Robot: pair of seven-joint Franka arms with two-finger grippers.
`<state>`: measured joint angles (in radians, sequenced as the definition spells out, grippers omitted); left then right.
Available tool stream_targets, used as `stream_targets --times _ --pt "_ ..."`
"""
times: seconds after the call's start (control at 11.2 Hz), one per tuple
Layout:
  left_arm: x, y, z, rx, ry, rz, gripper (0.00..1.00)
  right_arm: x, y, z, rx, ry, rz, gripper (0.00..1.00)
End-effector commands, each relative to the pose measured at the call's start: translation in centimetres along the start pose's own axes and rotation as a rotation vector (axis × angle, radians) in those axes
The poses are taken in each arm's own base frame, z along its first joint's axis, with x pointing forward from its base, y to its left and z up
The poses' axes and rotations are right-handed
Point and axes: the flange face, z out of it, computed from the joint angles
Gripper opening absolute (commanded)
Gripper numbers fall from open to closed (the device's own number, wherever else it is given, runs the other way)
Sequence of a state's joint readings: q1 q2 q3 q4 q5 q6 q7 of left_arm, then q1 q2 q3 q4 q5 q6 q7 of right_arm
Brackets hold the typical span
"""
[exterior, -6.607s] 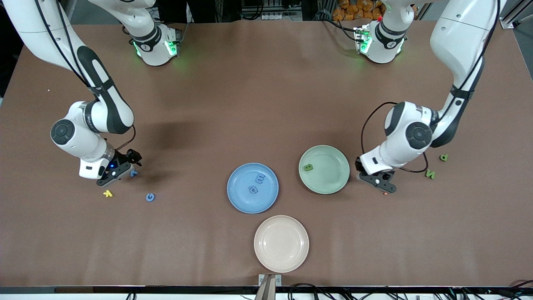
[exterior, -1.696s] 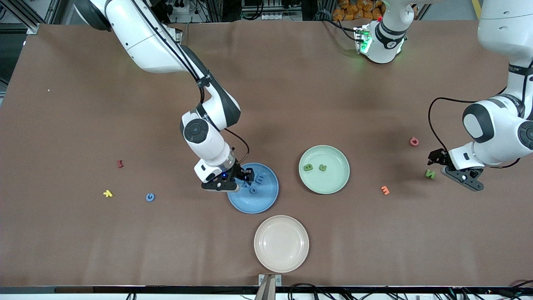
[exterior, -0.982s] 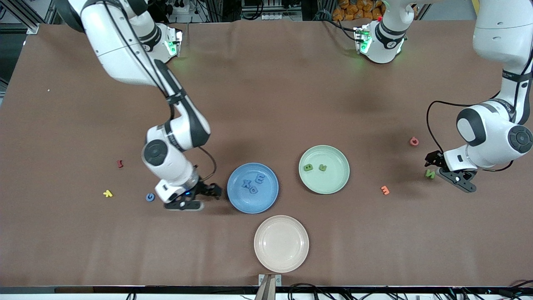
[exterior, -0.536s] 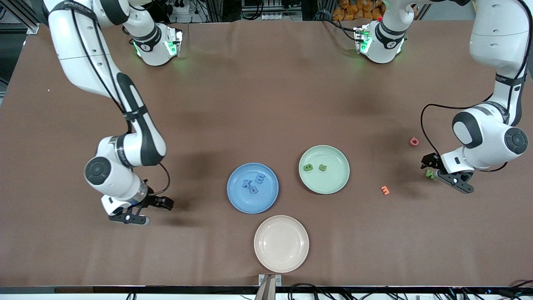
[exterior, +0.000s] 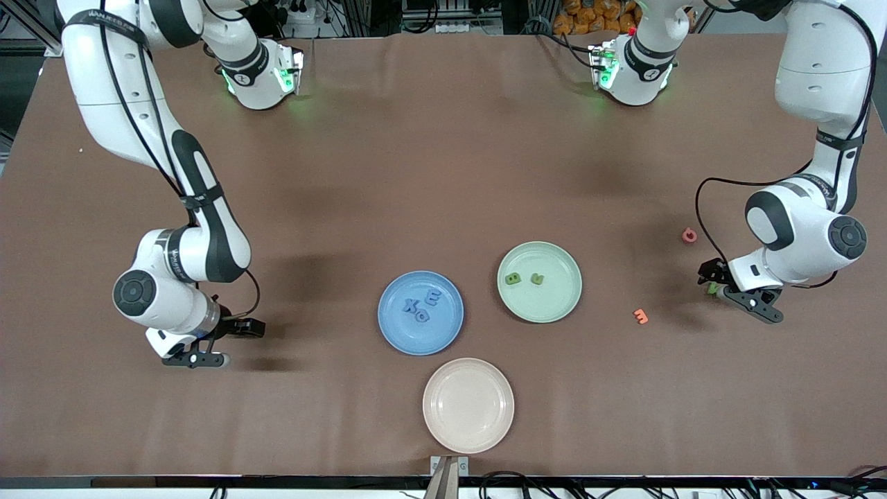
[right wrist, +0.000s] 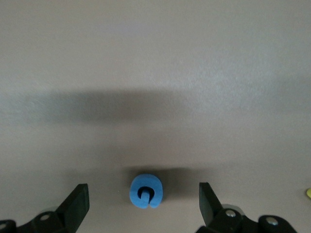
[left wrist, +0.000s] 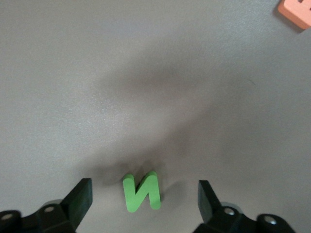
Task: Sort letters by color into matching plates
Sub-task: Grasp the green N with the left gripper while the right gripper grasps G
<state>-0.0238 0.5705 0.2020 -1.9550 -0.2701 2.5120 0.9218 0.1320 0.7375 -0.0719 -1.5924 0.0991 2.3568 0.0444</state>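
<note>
The blue plate [exterior: 443,334] holds three blue letters [exterior: 422,315]. The mint green plate [exterior: 551,305] holds two green letters [exterior: 513,278]. My right gripper [exterior: 227,344] is open, low over the table toward the right arm's end. In the right wrist view [right wrist: 143,198] a blue G [right wrist: 146,191] lies between its fingers, untouched; the front view hides it. My left gripper [exterior: 736,292] is open, low at the left arm's end. A green N [exterior: 712,288] lies between its fingers in the left wrist view [left wrist: 141,192], apart from both.
A cream plate [exterior: 468,405] lies nearest the front camera. An orange letter [exterior: 640,316] lies between the green plate and my left gripper, and also shows in the left wrist view [left wrist: 296,9]. A red letter [exterior: 689,235] lies farther from the camera. A yellow letter [right wrist: 309,193] shows at the right wrist view's edge.
My right gripper left a third blue letter in the blue plate and swung toward its end of the table, over the blue G. My left gripper edged over the green N.
</note>
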Motion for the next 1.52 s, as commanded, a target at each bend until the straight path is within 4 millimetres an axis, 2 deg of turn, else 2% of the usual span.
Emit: stream_targets --times 0.0,0.09,0.36,0.54,0.62,0.8,0.98,1.07,1.16,1.25,1.34,1.43 --pt "0.1 -0.4 0.2 0.006 0.019 0.009 0.82 -0.6 0.6 0.6 -0.002 -0.011 -0.011 1.00" --pt "0.0 -0.3 0.4 0.004 0.015 0.010 0.79 -0.7 0.6 0.9 -0.002 -0.014 -0.011 1.00" --pt "0.0 -0.4 0.5 0.005 0.016 0.010 0.78 -1.9 0.9 2.6 -0.004 0.031 -0.008 1.00" --pt "-0.1 -0.3 0.8 0.003 0.012 0.011 0.68 -2.1 0.9 3.0 -0.006 0.033 -0.012 1.00" --pt "-0.1 -0.3 0.8 0.003 0.012 0.011 0.67 -2.2 0.7 3.1 -0.021 0.029 -0.033 0.81" --pt "-0.3 -0.3 1.0 0.001 0.007 0.011 0.57 -2.3 0.7 3.1 -0.036 0.024 -0.049 0.60" --pt "-0.3 -0.4 0.9 0.003 0.007 0.016 0.48 -2.2 0.7 3.0 -0.036 0.026 -0.051 0.43" --pt "-0.4 -0.5 0.9 0.004 0.007 0.028 0.44 -2.2 0.8 3.0 -0.036 0.028 -0.047 0.42" --pt "-0.5 -0.5 1.0 0.003 0.005 0.036 0.32 -2.2 0.8 3.0 -0.036 0.029 -0.047 0.39" --pt "-0.5 -0.6 1.0 0.003 0.005 0.048 0.11 -2.2 0.8 3.0 -0.035 0.029 -0.046 0.36" --pt "-0.6 -0.7 1.0 0.003 0.005 0.053 0.00 -2.1 0.8 2.9 -0.036 0.031 -0.048 0.32" --pt "-0.5 -0.6 0.9 0.004 0.006 0.055 0.00 -2.1 0.8 2.8 -0.035 0.031 -0.046 0.28"
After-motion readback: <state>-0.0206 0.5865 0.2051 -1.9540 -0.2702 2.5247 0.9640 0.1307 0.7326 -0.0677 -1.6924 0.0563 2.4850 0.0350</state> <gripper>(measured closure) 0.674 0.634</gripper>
